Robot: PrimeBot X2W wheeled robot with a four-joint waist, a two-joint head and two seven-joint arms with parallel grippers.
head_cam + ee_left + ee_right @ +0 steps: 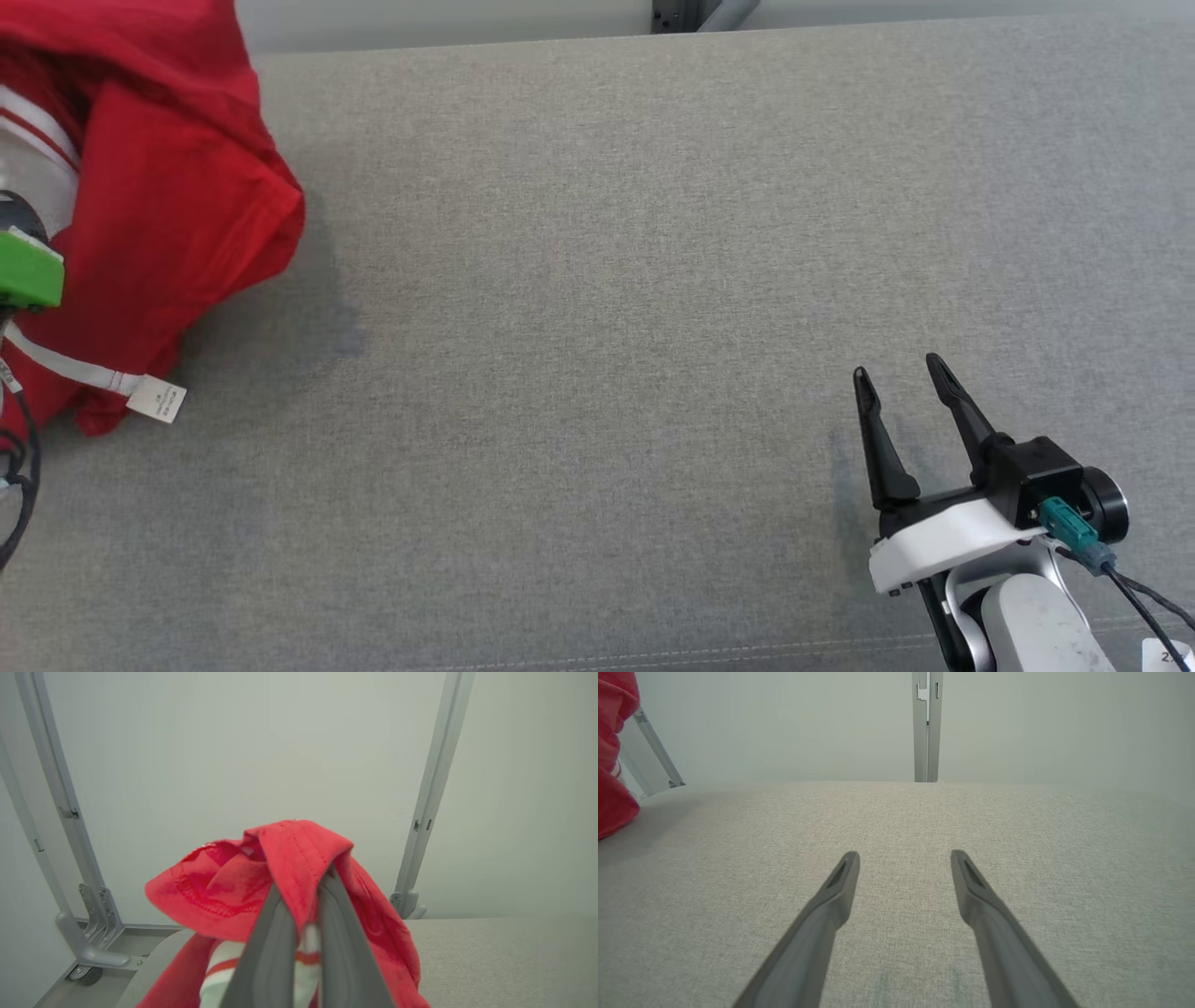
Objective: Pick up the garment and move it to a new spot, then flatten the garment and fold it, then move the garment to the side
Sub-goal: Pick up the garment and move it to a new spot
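Garment [177, 215]: red, with white striped trim, is hanging bunched at the far left edge of the head view, over the left end of the grey fabric-covered bench [597, 280]. It is casting a shadow onto the bench surface to its right. A white band [75, 369] is running along its lower part and is ending in a small white label [157, 399], which is dangling at the bottom of the bundle. Whether the lowest fold is touching the bench cannot be told.

Left hand [306, 891]: clenched on the garment. In the left wrist view a red hemmed fold is passing between the two fingers and draping over their tips, with white and red striped cloth showing lower down between them. A green part of the left wrist [28, 271] is showing against the cloth in the head view.

Right hand [898, 369]: released, its fingers spread apart and gripping nothing. It is sitting at the lower right of the head view, well apart from the garment, with its fingers pointing up that view over bare bench. A grey frame post [927, 728] is standing beyond the bench's far edge.
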